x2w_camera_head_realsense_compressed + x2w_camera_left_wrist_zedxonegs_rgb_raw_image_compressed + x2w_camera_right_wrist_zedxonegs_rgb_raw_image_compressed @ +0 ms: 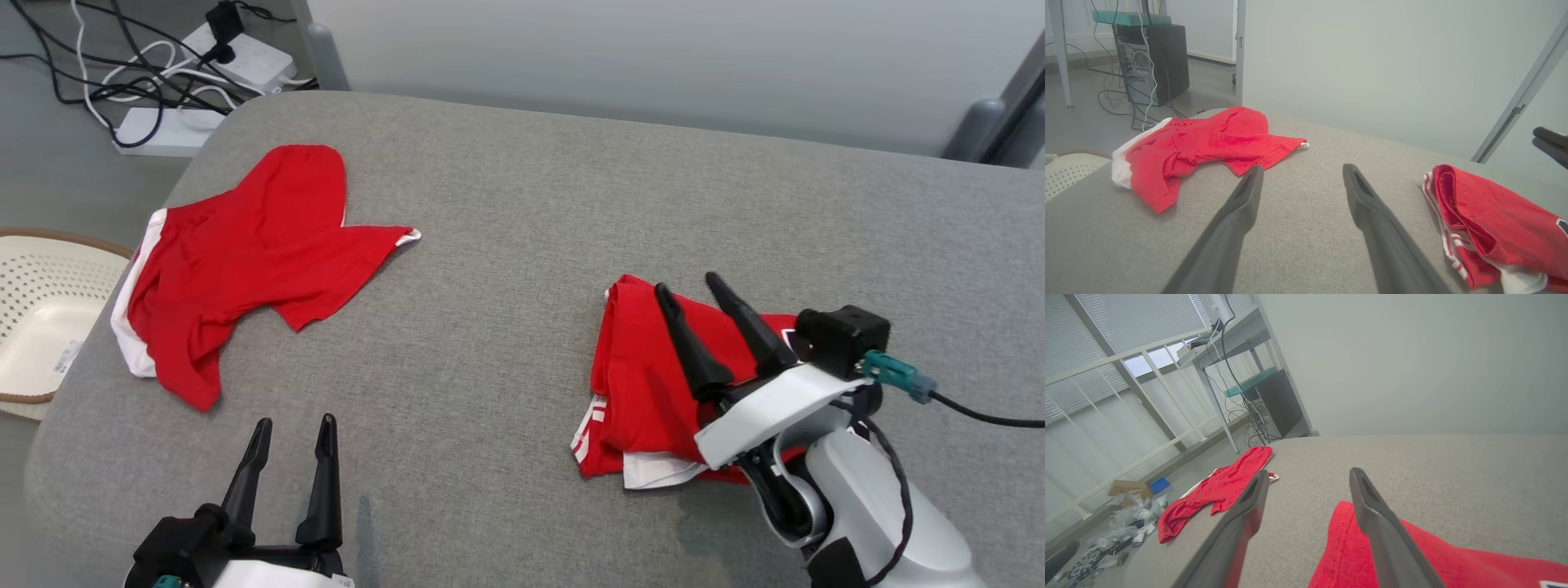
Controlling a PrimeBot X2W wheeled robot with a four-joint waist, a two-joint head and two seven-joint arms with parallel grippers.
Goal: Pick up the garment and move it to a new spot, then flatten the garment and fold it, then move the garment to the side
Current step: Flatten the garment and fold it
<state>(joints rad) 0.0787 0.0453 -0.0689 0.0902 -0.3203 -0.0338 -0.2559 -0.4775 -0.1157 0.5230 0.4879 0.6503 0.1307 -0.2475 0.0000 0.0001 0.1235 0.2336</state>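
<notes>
Garment (637, 384), red and folded, lies at four o'clock on the bench (506, 204); right tool (686, 282) hangs over it, released. Left tool (295, 419), also released, sits at seven o'clock.

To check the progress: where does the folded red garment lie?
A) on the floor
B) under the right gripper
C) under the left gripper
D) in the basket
B: the folded red garment lies on the table, below the open right gripper.

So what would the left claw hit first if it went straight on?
Probably the near edge of the spread-out red garment; before that the left gripper has only bare grey cushion ahead. It might just miss it.
</notes>
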